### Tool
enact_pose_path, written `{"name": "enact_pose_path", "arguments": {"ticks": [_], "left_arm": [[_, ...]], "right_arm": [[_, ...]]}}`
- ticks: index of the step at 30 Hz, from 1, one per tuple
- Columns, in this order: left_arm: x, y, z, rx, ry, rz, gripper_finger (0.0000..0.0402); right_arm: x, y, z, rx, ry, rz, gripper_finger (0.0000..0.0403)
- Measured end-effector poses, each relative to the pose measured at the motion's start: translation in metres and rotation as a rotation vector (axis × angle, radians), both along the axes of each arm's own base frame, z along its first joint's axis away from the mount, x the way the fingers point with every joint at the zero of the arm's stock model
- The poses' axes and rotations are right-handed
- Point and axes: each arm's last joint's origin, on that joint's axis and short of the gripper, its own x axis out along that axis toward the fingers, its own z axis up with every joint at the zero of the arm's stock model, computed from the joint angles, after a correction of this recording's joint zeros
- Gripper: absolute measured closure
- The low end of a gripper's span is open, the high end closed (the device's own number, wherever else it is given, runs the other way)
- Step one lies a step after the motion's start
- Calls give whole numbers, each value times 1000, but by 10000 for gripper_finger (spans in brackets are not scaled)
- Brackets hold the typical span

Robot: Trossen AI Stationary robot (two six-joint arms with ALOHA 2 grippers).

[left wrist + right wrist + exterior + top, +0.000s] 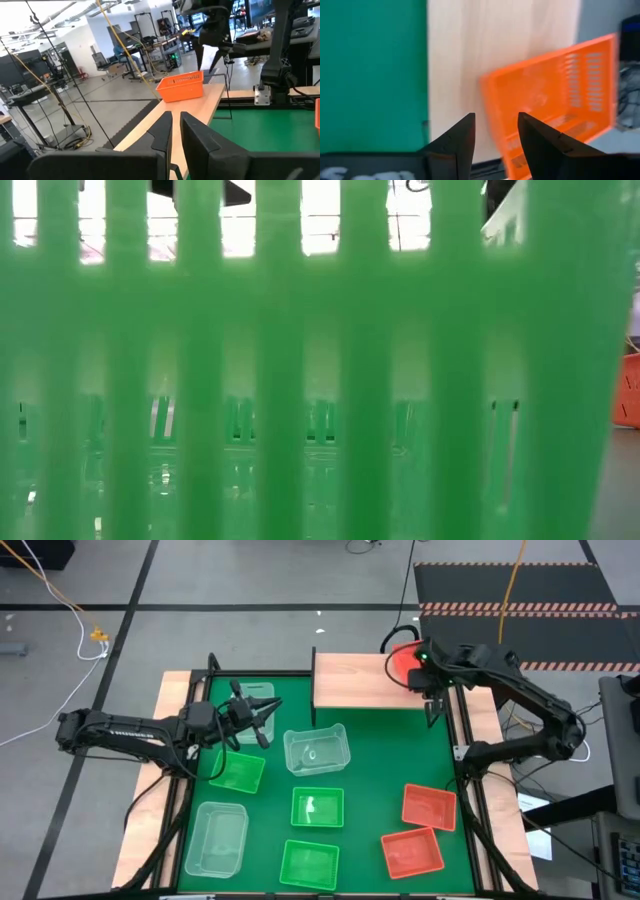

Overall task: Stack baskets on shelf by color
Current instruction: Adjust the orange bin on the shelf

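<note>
Orange basket [402, 661] sits on the shelf [352, 681] at its right end, just under the right gripper [433, 707], whose fingers are spread and hold nothing. Two more orange, three green and three clear baskets lie on the mat. Left gripper [262, 726], nearly closed, holds nothing over the mat.

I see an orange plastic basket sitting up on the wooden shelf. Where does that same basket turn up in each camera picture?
High view: the orange plastic basket sits at the right end of the light wooden shelf, beside the right gripper.
Low view: not in it; a green basket wall blocks it.
Left wrist view: centre, on the shelf.
Right wrist view: right of centre.
Shared landmark: the shelf plank.
</note>
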Motion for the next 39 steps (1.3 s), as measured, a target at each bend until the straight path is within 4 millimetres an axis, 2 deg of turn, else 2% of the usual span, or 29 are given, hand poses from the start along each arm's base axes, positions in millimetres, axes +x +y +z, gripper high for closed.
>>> {"name": "enact_pose_path", "arguments": {"ticks": [3,14,19,27,29,34,39], "left_arm": [[0,0,1,-5,-10,0,360],[0,0,-2,-51,-3,-2,360],[0,0,-3,-47,4,-2,360],[0,0,-3,-44,5,-2,360],[0,0,-3,-44,5,-1,360],[0,0,-2,-43,4,-1,360],[0,0,-1,-41,-9,-2,360]], "right_arm": [[0,-6,-1,-5,-5,-8,261],[-5,-31,-27,89,42,-82,261],[-10,-36,-29,99,24,-158,274],[-11,-29,-30,231,-35,-195,388],[-11,-26,-30,252,-35,-196,394],[-12,-16,-28,278,-17,-196,379],[-16,-5,-25,290,6,-153,395]]}}
